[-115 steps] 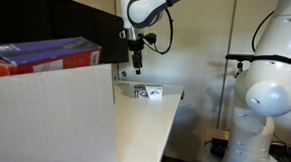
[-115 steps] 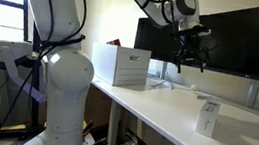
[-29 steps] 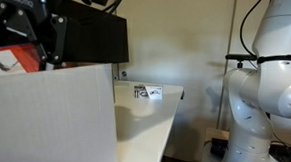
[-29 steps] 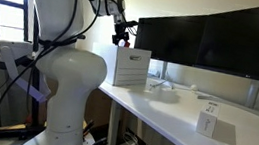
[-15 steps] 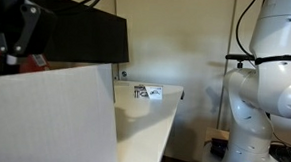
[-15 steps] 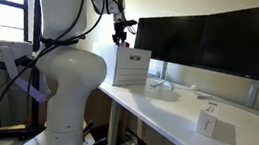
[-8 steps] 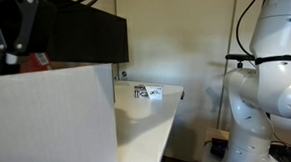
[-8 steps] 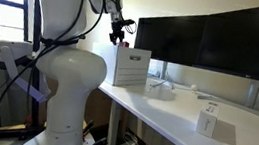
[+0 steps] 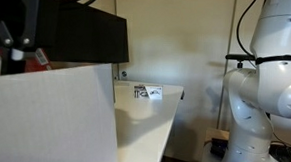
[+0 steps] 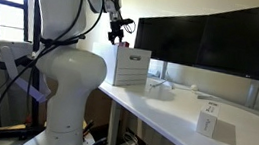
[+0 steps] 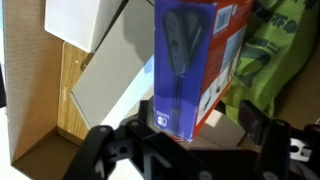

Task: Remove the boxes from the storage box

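Observation:
The white storage box stands on the table in both exterior views (image 9: 54,116) (image 10: 127,66). My gripper (image 10: 120,26) hangs just over its open top, and it shows dark at the upper left in an exterior view (image 9: 13,24). In the wrist view the gripper (image 11: 185,125) is open, with one finger on each side of a blue and red box (image 11: 190,55) that stands on end inside the storage box. A red edge of this box shows above the wall (image 9: 37,57). A brown cardboard box (image 11: 235,105) lies under it.
Inside the storage box are a green bag (image 11: 285,50) and a white flat box (image 11: 85,20). A small white box stands on the table outside (image 10: 207,120) (image 9: 148,92). Black monitors (image 10: 215,38) line the back of the table. The robot base (image 9: 265,97) is beside it.
The gripper came from over the table to the storage box's open top. Over the last second it shifted only slightly, staying around the blue and red box.

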Motion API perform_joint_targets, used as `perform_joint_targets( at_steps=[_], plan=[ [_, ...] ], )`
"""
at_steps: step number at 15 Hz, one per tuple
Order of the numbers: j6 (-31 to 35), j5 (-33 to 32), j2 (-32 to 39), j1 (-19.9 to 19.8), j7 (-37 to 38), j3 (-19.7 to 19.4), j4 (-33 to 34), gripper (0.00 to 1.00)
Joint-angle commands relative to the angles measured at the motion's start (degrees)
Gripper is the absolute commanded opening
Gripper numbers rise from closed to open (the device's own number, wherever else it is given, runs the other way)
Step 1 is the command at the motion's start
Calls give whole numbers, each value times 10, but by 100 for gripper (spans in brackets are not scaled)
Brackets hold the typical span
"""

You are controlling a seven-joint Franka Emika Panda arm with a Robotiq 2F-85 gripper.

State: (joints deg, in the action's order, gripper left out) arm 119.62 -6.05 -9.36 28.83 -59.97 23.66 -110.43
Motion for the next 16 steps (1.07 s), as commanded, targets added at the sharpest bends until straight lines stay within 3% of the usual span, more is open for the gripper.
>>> perform_joint_targets(
  at_steps=[1,10,13,16],
  plan=[
    [-6,16,-18,-4,-13,-1,-16,60],
    [-10,45,-41,3,-29,-8,-26,5],
    [-12,81,-50,6,-43,-13,-34,0],
    [-20,149,-64,17,-70,-22,-52,3]
  ],
)
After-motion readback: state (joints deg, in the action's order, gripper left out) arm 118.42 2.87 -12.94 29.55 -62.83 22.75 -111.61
